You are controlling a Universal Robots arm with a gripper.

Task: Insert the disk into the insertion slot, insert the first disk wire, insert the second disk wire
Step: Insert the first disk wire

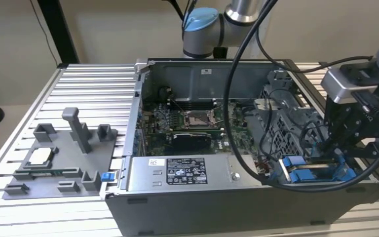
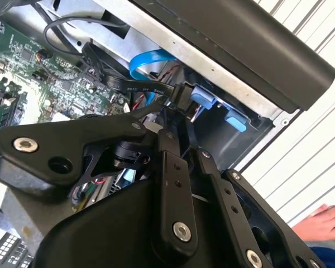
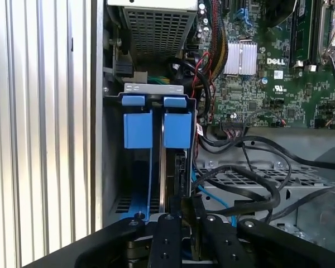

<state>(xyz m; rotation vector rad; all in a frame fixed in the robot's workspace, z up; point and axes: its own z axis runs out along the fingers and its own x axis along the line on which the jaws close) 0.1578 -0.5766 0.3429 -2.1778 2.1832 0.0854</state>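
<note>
The open computer case holds the insertion slot [image 1: 287, 140], a perforated grey metal bay at the exterior view's right. Blue tabs [image 3: 177, 129] of the disk carrier [image 1: 310, 171] stand side by side at the bay's mouth, where the disk sits between blue rails. My gripper [image 1: 336, 154] hangs right over this bay. In the second wrist view my gripper [image 2: 175, 114] is shut on the black connector [image 2: 179, 96] of a flat black disk wire [image 2: 128, 87], held next to the blue tabs [image 2: 204, 98]. In the first wrist view my gripper [image 3: 184, 211] points along the disk's edge [image 3: 165, 173].
A blue flat cable [image 2: 149, 59] and loose black cables [image 3: 251, 184] lie beside the bay. The motherboard [image 1: 193, 123] fills the case's middle. A grey tray with upright pegs [image 1: 64, 158] rests on the slatted table. A person's hand [image 2: 324, 222] shows past the case.
</note>
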